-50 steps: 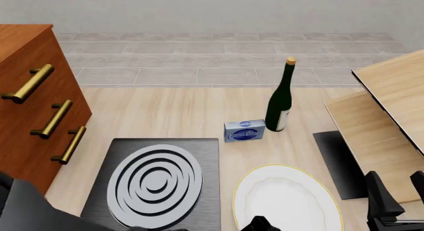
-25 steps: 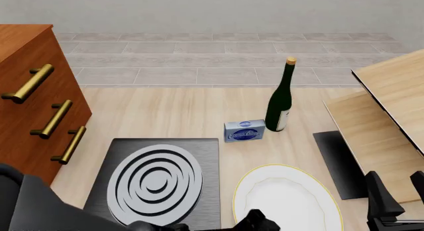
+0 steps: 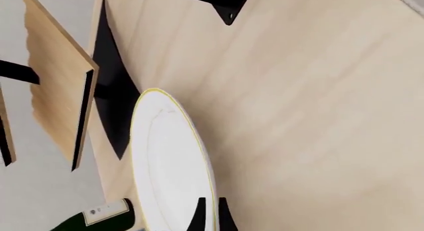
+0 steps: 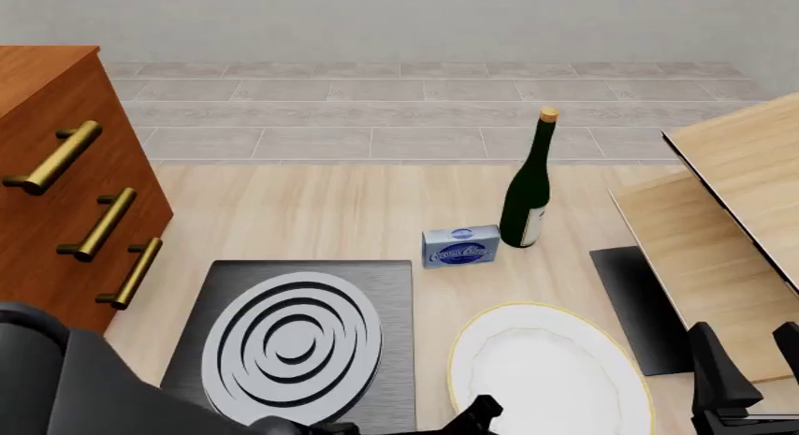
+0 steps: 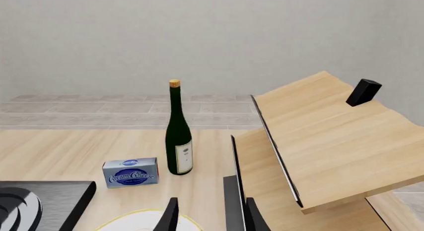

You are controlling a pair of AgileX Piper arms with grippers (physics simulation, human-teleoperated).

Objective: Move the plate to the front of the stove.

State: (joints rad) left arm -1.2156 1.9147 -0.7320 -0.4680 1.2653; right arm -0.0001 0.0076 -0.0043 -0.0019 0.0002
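The white plate (image 4: 549,369) with a thin gold rim lies on the table, just right of the stove (image 4: 294,346), a dark slab with silver ring burner. My left gripper (image 4: 481,416) sits at the plate's near left edge. In the left wrist view the plate (image 3: 169,161) shows edge-on, with the left gripper (image 3: 210,218) shut on its rim. My right gripper (image 4: 753,369) hangs open at the near right, off the plate. The right wrist view shows the right gripper (image 5: 210,218) with wide-spread fingers, the plate's far rim (image 5: 142,217) and a corner of the stove (image 5: 46,198).
A green wine bottle (image 4: 529,187) and a blue cream cheese box (image 4: 461,246) stand behind the plate. A black mat (image 4: 637,309) lies under a wooden shelf unit (image 4: 731,210) on the right. A brown drawer cabinet (image 4: 63,201) stands at the left.
The left gripper has closed on the plate's near left rim. The plate has shifted slightly right and away, and looks slightly raised. The right arm is still.
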